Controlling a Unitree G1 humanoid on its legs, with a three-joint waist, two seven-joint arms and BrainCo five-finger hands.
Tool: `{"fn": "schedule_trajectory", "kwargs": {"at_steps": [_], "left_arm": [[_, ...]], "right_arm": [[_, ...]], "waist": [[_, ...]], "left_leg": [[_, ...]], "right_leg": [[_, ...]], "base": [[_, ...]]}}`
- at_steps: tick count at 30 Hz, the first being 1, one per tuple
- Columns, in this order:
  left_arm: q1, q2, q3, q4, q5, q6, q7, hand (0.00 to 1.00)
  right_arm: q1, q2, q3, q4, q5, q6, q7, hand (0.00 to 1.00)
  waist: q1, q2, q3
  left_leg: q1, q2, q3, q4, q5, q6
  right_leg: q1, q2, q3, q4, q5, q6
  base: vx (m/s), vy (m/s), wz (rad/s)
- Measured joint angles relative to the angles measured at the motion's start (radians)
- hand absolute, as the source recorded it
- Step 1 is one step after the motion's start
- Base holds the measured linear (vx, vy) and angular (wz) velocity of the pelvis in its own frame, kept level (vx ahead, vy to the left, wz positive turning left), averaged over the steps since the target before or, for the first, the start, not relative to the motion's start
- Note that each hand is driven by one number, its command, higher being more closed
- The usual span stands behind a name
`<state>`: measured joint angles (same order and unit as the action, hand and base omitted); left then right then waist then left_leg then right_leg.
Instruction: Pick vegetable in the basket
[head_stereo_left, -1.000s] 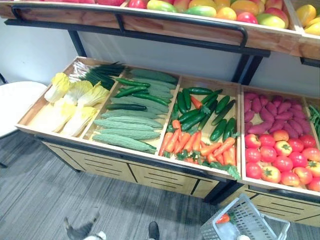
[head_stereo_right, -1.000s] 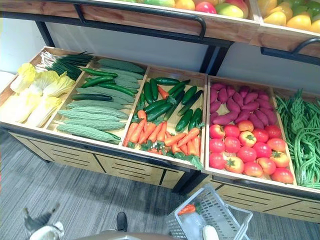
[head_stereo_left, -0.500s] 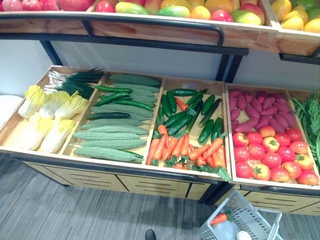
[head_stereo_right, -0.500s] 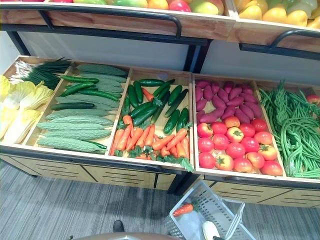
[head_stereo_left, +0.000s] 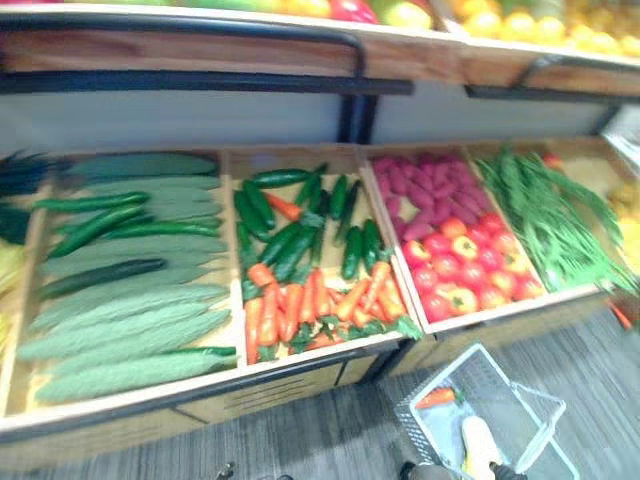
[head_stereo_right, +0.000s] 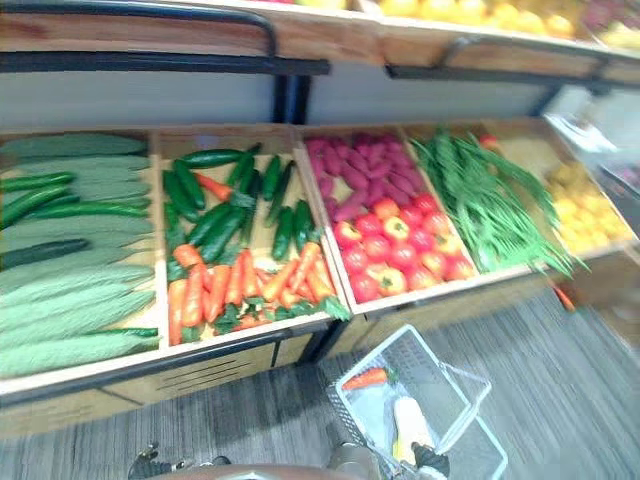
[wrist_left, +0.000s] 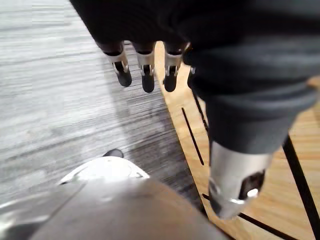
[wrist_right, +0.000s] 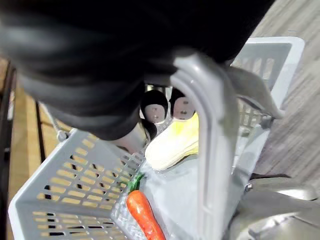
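A grey plastic basket (head_stereo_right: 440, 385) hangs low in front of the vegetable stand. Its handle (wrist_right: 212, 150) runs across my right hand (wrist_right: 95, 95), whose fingers (wrist_right: 156, 107) curl round it. Inside the basket lie an orange carrot (wrist_right: 145, 215) and a pale yellow vegetable (wrist_right: 172, 142); from the head the carrot (head_stereo_right: 365, 378) and the pale vegetable (head_stereo_right: 410, 425) lie side by side. My left hand (wrist_left: 150, 25) hangs beside the wooden cabinet with its fingers (wrist_left: 146, 75) straight and nothing in it.
The stand's wooden compartments hold long green gourds and cucumbers (head_stereo_left: 120, 270), carrots (head_stereo_left: 310, 300) under dark cucumbers (head_stereo_left: 290, 230), tomatoes (head_stereo_left: 460, 270) below purple sweet potatoes (head_stereo_left: 420, 185), and green beans (head_stereo_left: 550, 215). A fruit shelf (head_stereo_left: 400, 15) overhangs them. Grey floor lies in front.
The camera has swung to the right: the cabbages have left the picture and the green beans and a yellow-produce bin have come in. The basket still hangs from my right hand.
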<state>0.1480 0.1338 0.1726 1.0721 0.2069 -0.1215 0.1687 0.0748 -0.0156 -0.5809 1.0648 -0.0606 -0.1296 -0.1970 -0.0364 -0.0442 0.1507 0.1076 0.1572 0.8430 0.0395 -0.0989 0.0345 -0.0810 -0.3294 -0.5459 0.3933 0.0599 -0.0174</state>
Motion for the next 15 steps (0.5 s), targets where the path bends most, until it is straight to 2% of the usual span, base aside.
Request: {"fn": "schedule_trajectory", "kwargs": {"at_steps": [2,4,6,7,8,9,10,11,12,13,15], "left_arm": [[-0.03,-0.005,-0.01,0.0,0.001,-0.001,0.0,0.0],[-0.044,-0.005,-0.01,0.002,-0.009,0.0,-0.002,0.0],[-0.046,-0.005,-0.011,0.003,-0.01,0.001,-0.005,0.0],[-0.053,-0.003,-0.01,0.002,-0.02,0.001,-0.011,0.0],[-0.068,-0.005,-0.009,0.002,-0.04,0.002,-0.014,0.0],[-0.077,-0.008,-0.01,0.002,-0.046,0.001,-0.016,0.0],[-0.089,-0.018,-0.009,0.001,-0.048,0.0,-0.017,0.0],[-0.101,-0.045,-0.009,0.002,-0.048,-0.001,-0.018,0.0],[-0.105,-0.061,-0.009,0.003,-0.048,0.0,-0.018,0.0],[-0.104,-0.09,-0.009,0.004,-0.047,0.0,-0.017,0.0],[-0.1,-0.114,-0.007,0.004,-0.046,0.001,-0.015,0.0]], "right_arm": [[0.0,-0.036,0.001,0.015,-0.002,0.0,0.003,1.0],[-0.005,-0.046,-0.001,0.041,-0.004,0.003,-0.002,1.0],[-0.023,-0.045,0.0,0.055,-0.011,0.011,-0.003,1.0],[-0.034,-0.044,0.001,0.072,-0.018,0.016,-0.003,1.0],[-0.047,-0.045,0.002,0.083,-0.019,0.018,-0.003,1.0],[-0.052,-0.046,0.003,0.088,-0.019,0.02,-0.003,1.0],[-0.052,-0.053,0.004,0.091,-0.019,0.027,-0.005,1.0],[-0.048,-0.065,0.003,0.092,-0.017,0.035,-0.007,1.0],[-0.043,-0.072,0.002,0.093,-0.016,0.039,-0.01,1.0],[-0.033,-0.084,0.002,0.093,-0.015,0.044,-0.015,1.0],[-0.014,-0.092,0.005,0.094,-0.016,0.051,-0.019,1.0]], "waist": [[-0.002,0.026,0.013],[-0.004,0.023,0.016],[0.002,0.012,0.017],[0.009,0.005,0.013],[0.011,0.003,0.013],[0.011,0.006,0.015],[0.007,0.025,0.014],[0.0,0.041,0.018],[-0.006,0.05,0.019],[-0.02,0.072,0.013],[-0.028,0.084,0.009]], "left_leg": [[-0.002,0.013,0.077,0.022,-0.025,0.004],[-0.001,0.013,0.162,0.042,-0.03,0.001],[-0.005,0.037,0.249,0.092,-0.042,-0.008],[-0.02,0.072,0.302,0.15,-0.057,-0.009],[-0.032,0.111,0.336,0.206,-0.068,-0.015],[-0.036,0.128,0.353,0.226,-0.069,-0.016],[-0.047,0.158,0.381,0.253,-0.067,-0.019],[-0.051,0.184,0.388,0.265,-0.057,-0.034],[-0.049,0.193,0.39,0.265,-0.05,-0.043],[-0.034,0.212,0.407,0.268,-0.036,-0.061],[-0.011,0.246,0.417,0.285,-0.017,-0.063]], "right_leg": [[0.028,-0.038,-0.105,0.138,-0.095,0.008],[0.062,-0.072,-0.154,0.2,-0.12,0.011],[0.096,-0.081,-0.161,0.171,-0.11,0.027],[0.112,-0.073,-0.163,0.095,-0.105,0.068],[0.118,-0.037,-0.161,-0.003,-0.131,0.121],[0.121,-0.013,-0.161,-0.048,-0.143,0.134],[0.119,0.032,-0.151,-0.122,-0.157,0.146],[0.118,0.069,-0.138,-0.175,-0.161,0.14],[0.119,0.084,-0.129,-0.191,-0.163,0.137],[0.122,0.106,-0.12,-0.203,-0.17,0.126],[0.124,0.134,-0.095,-0.203,-0.181,0.109]], "base": [[0.0,0.098,-1.16],[0.02,-0.023,-1.43],[0.03,-0.16,-1.7],[0.05,-0.295,-1.71],[0.05,-0.333,-1.57],[0.03,-0.379,-1.36],[-0.05,-0.432,-1.06],[-0.05,-0.351,-0.96],[-0.11,-0.328,-0.63],[-0.08,-0.166,-0.45],[-0.09,-0.188,-0.49]]}}
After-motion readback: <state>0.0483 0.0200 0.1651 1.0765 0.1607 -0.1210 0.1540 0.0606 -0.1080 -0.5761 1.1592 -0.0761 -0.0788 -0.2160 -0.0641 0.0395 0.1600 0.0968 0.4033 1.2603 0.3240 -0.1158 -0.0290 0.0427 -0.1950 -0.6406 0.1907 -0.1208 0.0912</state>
